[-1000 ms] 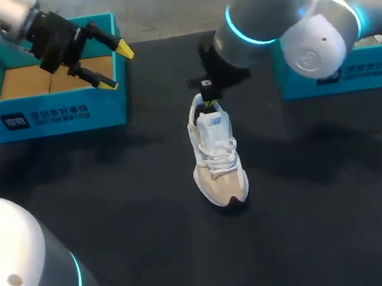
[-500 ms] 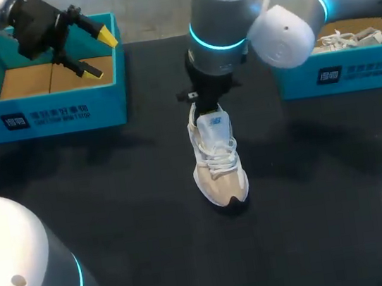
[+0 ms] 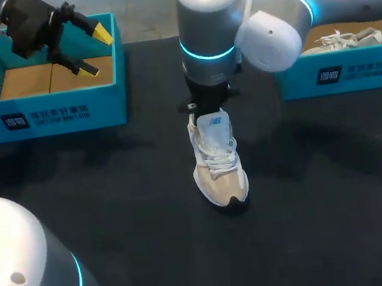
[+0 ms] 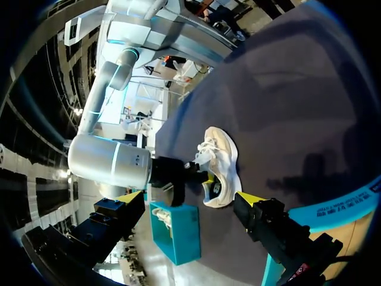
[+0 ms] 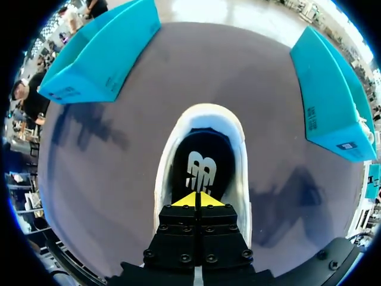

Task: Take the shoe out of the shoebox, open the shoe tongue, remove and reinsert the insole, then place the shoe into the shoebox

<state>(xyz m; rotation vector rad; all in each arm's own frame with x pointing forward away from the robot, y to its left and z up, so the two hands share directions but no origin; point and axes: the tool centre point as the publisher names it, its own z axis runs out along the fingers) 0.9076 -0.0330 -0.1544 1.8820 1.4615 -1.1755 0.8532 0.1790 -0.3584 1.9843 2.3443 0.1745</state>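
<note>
Shoe (image 3: 215,155) is being left upright on the dark worktop (image 3: 130,215), out of the boxes, between the two teal shoeboxes, toe pointing back toward the robot. Right end effector (image 5: 197,200) is being held straight over the shoe's heel opening, yellow tips pressed together, nothing being gripped between them. Dark insole (image 5: 199,164) is being shown inside the shoe, just ahead of those tips. Left end effector (image 3: 96,52) is being held above the left shoebox (image 3: 52,114), well apart from the shoe, fingers spread wide, nothing being held. Second shoe (image 3: 347,39) is being kept in the right shoebox (image 3: 342,77), partly being hidden by the right arm (image 3: 272,10).
</note>
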